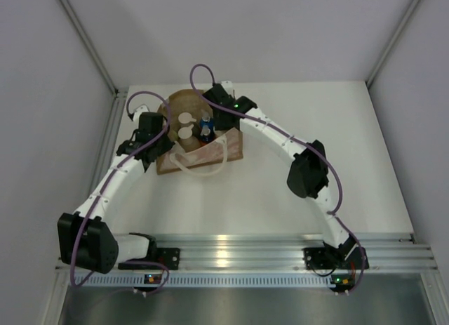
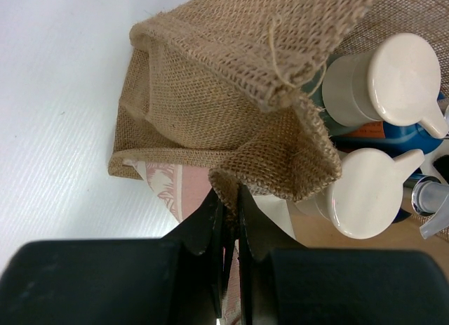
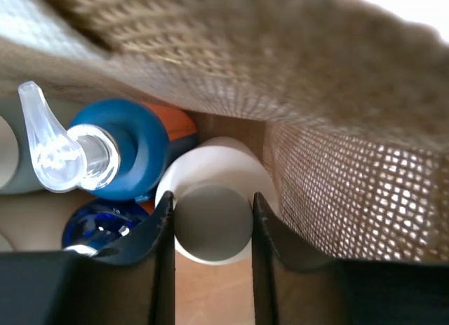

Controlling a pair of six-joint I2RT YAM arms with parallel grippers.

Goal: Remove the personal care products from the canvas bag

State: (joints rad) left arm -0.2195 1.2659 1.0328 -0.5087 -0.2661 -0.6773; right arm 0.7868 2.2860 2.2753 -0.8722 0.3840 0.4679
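The canvas bag [image 1: 210, 154] stands open at the back of the table, pale pinkish panel towards me. My left gripper [image 1: 163, 132] is shut on the bag's left rim; in the left wrist view the jute edge [image 2: 238, 177] is pinched between the closed fingers of that gripper [image 2: 231, 202]. Two cream caps [image 2: 403, 76] [image 2: 365, 195] and a blue bottle [image 2: 414, 139] stand inside. My right gripper [image 1: 208, 126] is down in the bag. In the right wrist view the gripper [image 3: 211, 199] closes on the grey cap [image 3: 212, 223] of a white bottle [image 3: 210, 160], beside a blue bottle [image 3: 137, 156].
The bag's cream handle [image 1: 203, 169] loops over its front. The jute wall [image 3: 344, 191] is close on the right of my right fingers. An aluminium rail [image 1: 280, 251] runs along the near edge. Enclosure walls stand on both sides.
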